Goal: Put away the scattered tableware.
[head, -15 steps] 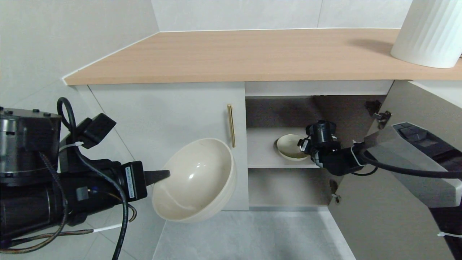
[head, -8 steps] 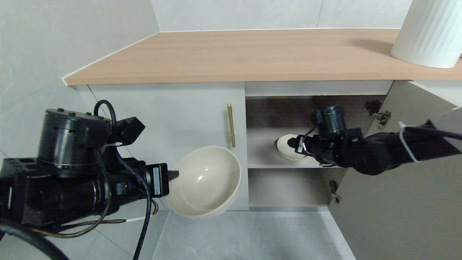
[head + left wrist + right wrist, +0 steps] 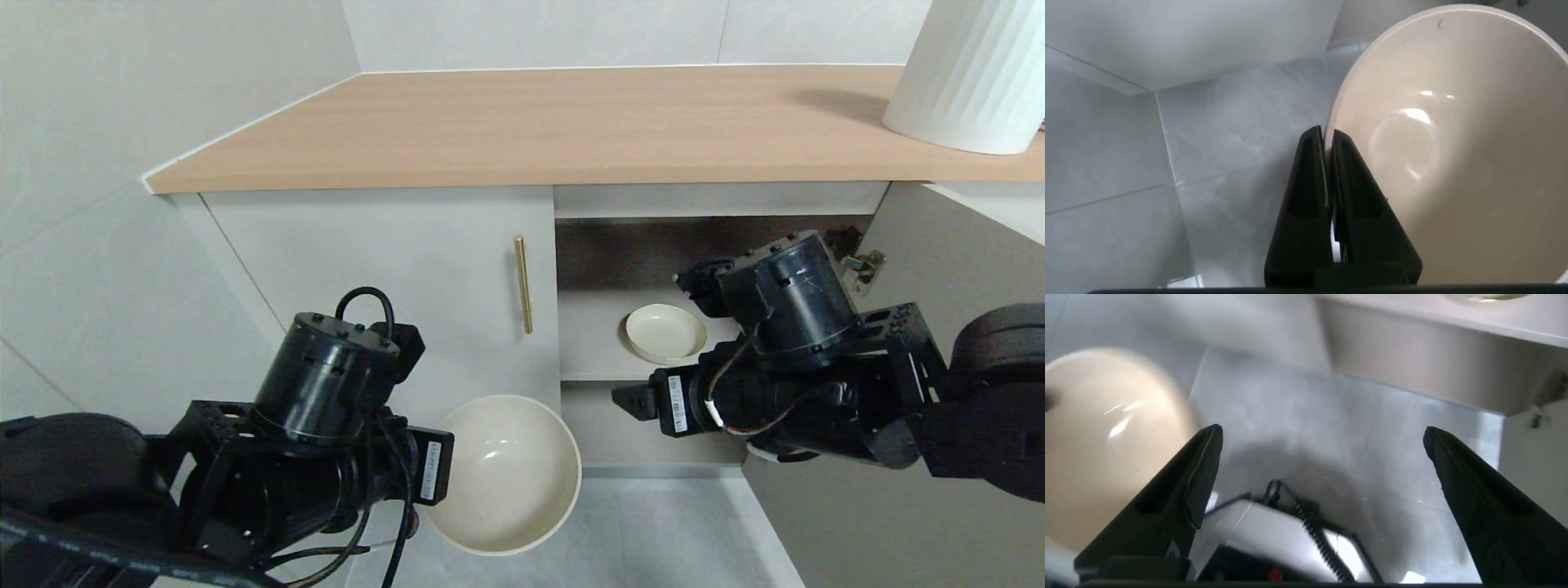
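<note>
Left pincer: the left pincer (image 3: 1327, 143) is closed on the rim of the bowl (image 3: 502, 474), one finger inside the wall and one outside.
Reason for grip: an edge pinch appears to be the only workable hold, as the bowl is far wider than the fingers can span.
Bowl position: it is held in the air above the floor (image 3: 637, 531), low in front of the closed door (image 3: 384, 286) and just beside the open compartment. Its mouth faces upward.
Bowl make: cream, deep and round, with a smooth glazed surface that shows bright highlights. It is judged to be ceramic, rigid and slippery under a thin pinch.
Right pincer: the right pincer (image 3: 1323, 434) is spread wide and holds nothing. It hangs in front of the compartment, below shelf level.
Small dish: the small dish (image 3: 665, 331) is shallow, cream and glossy. It sits flat on the shelf (image 3: 588, 343) inside the cabinet (image 3: 718, 198).
Shelf judgement: bare board beside the dish suggests room for the bowl.
Fittings: the handle (image 3: 522, 283) is a slim brass bar on the matte grey door. The open door (image 3: 857, 506) swings to the right.
Counter: the counter (image 3: 571, 122) has a wood-grain top and carries a white ribbed vessel (image 3: 971, 73).
Risk: the bowl may pivot in the pinch when tipped.
</note>
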{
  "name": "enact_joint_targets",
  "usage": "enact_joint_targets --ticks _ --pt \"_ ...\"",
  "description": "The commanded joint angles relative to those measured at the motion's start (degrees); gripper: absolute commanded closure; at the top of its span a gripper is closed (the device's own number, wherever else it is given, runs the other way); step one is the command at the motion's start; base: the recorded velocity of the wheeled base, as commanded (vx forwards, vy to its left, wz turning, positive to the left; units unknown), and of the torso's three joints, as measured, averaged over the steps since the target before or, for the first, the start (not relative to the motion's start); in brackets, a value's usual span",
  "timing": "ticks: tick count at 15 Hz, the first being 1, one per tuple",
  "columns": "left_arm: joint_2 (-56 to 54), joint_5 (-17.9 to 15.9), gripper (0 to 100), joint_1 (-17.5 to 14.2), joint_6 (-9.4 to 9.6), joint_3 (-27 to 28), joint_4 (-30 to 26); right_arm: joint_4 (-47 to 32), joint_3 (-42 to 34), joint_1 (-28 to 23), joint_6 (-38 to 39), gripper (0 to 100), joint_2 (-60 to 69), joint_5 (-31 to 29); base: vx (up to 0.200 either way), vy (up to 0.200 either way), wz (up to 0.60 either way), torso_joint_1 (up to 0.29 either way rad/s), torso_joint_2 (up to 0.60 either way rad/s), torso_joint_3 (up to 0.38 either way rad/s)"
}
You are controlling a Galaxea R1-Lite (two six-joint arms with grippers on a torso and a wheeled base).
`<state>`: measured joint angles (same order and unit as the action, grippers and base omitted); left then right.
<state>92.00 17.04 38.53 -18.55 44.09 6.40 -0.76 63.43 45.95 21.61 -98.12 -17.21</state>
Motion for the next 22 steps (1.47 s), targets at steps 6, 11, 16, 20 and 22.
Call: enact_joint_targets --ticks 6,11,16,20,22 --pt "2.0 1.3 100 3.6 -0.08 -3.2 9.3 0.4 -2.1 6.5 -0.1 0 -3.4 -0.1 0.0 0.0 0.0 0.0 0.0 0.0" --pt "1.8 1.4 100 4.2 0.01 -4.0 11.8 0.8 -1.7 6.5 0.2 0 -5.1 -0.5 0.0 0.0 0.0 0.0 0.0 0.0" --pt "2.0 2.5 100 4.8 0.45 -4.4 11.8 0.9 -1.7 6.5 0.3 100 -5.6 -0.5 0.0 0.0 0.0 0.0 0.0 0.0" --pt "1.7 3.0 100 5.2 0.71 -4.4 11.8 1.5 -1.8 6.6 0.2 100 -6.3 -0.2 0.0 0.0 0.0 0.0 0.0 0.0" --pt "1.7 3.0 100 5.2 0.71 -4.4 11.8 1.5 -1.8 6.6 0.2 100 -6.1 -0.3 0.0 0.0 0.0 0.0 0.0 0.0"
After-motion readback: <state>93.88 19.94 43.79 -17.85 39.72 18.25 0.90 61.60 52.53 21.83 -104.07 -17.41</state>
